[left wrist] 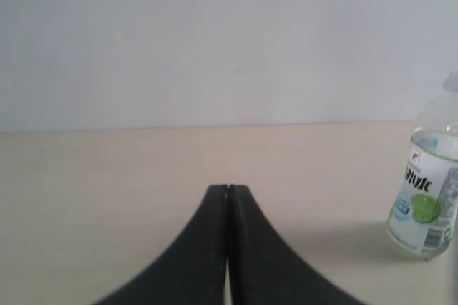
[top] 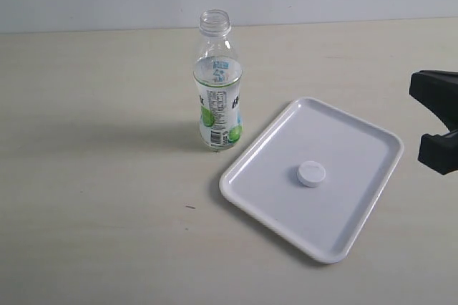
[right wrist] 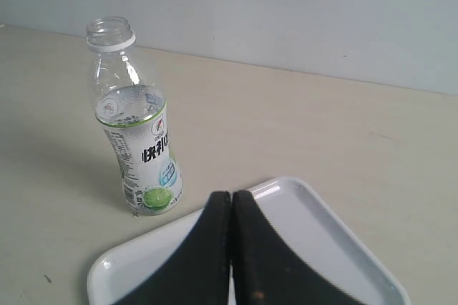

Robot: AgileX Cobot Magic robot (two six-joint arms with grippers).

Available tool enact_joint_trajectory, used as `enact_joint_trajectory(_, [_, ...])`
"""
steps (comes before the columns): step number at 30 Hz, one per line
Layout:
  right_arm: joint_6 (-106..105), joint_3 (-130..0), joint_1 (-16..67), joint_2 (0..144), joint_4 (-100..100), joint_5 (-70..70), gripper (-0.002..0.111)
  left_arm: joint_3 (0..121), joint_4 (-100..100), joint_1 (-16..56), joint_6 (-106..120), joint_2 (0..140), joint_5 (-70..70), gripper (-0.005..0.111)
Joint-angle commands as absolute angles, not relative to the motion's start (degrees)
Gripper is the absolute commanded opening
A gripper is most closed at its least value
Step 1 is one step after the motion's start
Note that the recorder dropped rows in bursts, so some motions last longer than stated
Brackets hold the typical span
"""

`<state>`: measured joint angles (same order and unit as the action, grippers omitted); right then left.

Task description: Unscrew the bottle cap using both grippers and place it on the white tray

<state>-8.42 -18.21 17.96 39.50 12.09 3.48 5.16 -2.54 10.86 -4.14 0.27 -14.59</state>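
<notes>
On the flat white plastic tray [top: 358,149] lies the round white cap [top: 312,173]; the clear labelled bottle [top: 217,83] stands nearby. The left gripper [left wrist: 227,189] and right gripper [right wrist: 231,195] have their fingers together.

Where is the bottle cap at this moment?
In the exterior view the bottle cap lies near the middle of the white tray, right of centre in the picture. The uncapped bottle stands upright just off the tray's upper-left side.

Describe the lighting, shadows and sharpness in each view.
Exterior view: even, soft light; the clear plastic bottle with the lime label casts a faint shadow leftward. Left wrist view: soft, blurred, bottle cropped at the edge. Right wrist view: sharper, a highlight on the rim of the glossy white rectangular tray.
</notes>
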Motion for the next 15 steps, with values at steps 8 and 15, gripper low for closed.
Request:
enact_joint_trajectory(8, [-8.29, -17.79, 18.03, 39.38, 11.60, 2.41, 0.000, 0.00, 1.11, 10.76, 1.11, 0.00, -15.01, 0.000])
enact_joint_trajectory(15, [-8.29, -17.79, 18.03, 39.38, 11.60, 2.41, 0.000, 0.00, 0.84, 10.76, 1.11, 0.00, -20.33, 0.000])
